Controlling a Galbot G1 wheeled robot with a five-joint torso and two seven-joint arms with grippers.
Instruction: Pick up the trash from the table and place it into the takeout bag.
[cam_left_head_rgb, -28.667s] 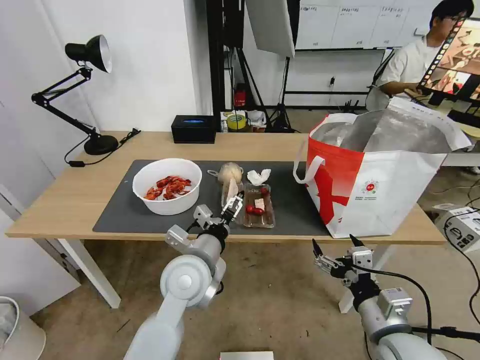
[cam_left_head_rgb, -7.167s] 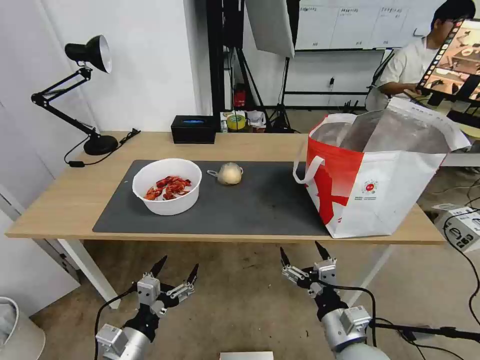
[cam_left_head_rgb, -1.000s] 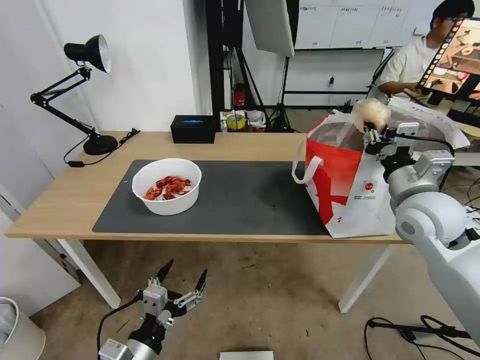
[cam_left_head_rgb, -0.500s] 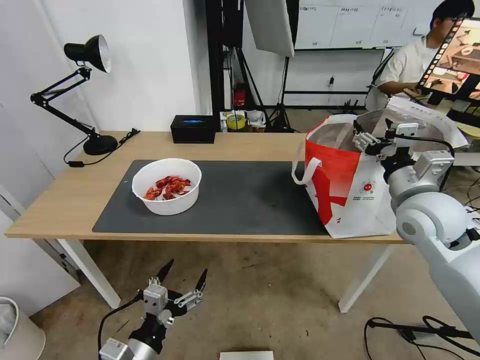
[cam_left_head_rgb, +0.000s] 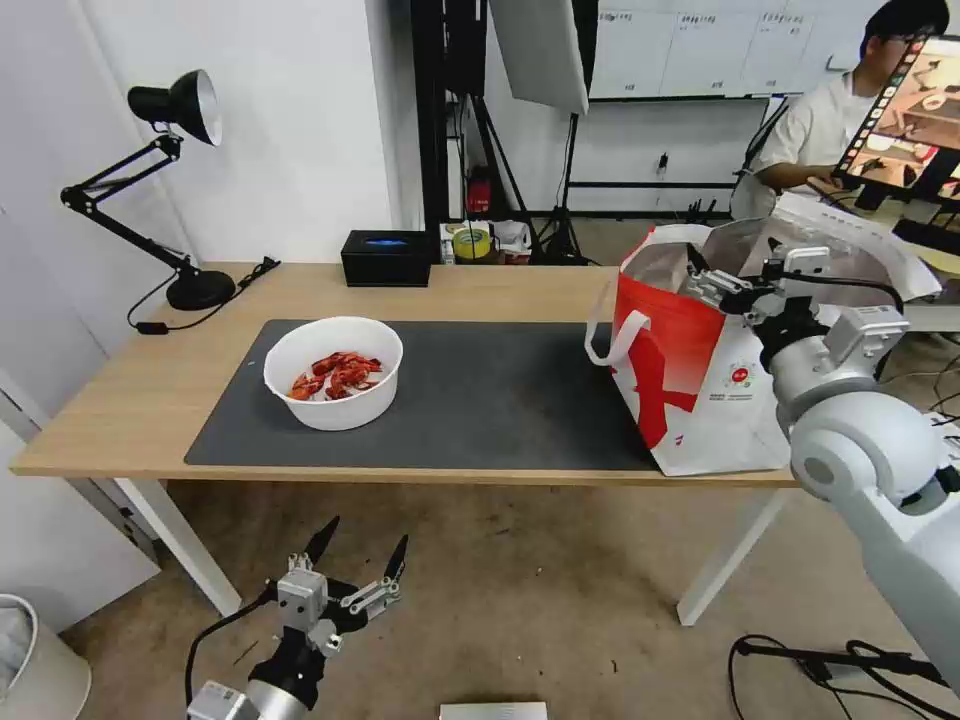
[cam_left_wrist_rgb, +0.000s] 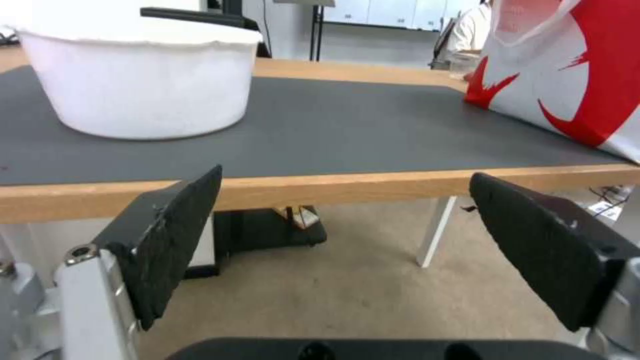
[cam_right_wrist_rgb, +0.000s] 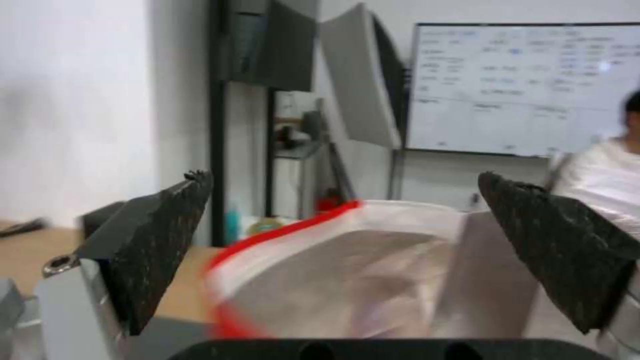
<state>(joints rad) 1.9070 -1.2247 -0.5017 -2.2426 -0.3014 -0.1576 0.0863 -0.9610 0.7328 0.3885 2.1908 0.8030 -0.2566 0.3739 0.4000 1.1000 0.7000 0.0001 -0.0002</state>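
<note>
A white round bowl of red crayfish shells stands at the left of the dark grey mat on the light-wood table. The white-and-red takeout bag stands open at the table's right end. My right gripper hangs open over the bag's mouth, holding nothing; in the right wrist view the bag's foil lining lies just below it. My left gripper is open, low in front of the table. The left wrist view puts it level with the table's edge, facing the bowl and bag.
A black desk lamp stands at the table's back left, and a black box at the back edge. A person sits behind the bag at the far right. A pale bin stands on the floor at the left.
Earlier my right gripper held the small bag with the beige lump above the takeout bag. It has let go, the lump is gone from sight, and the gripper has shifted slightly left.
</note>
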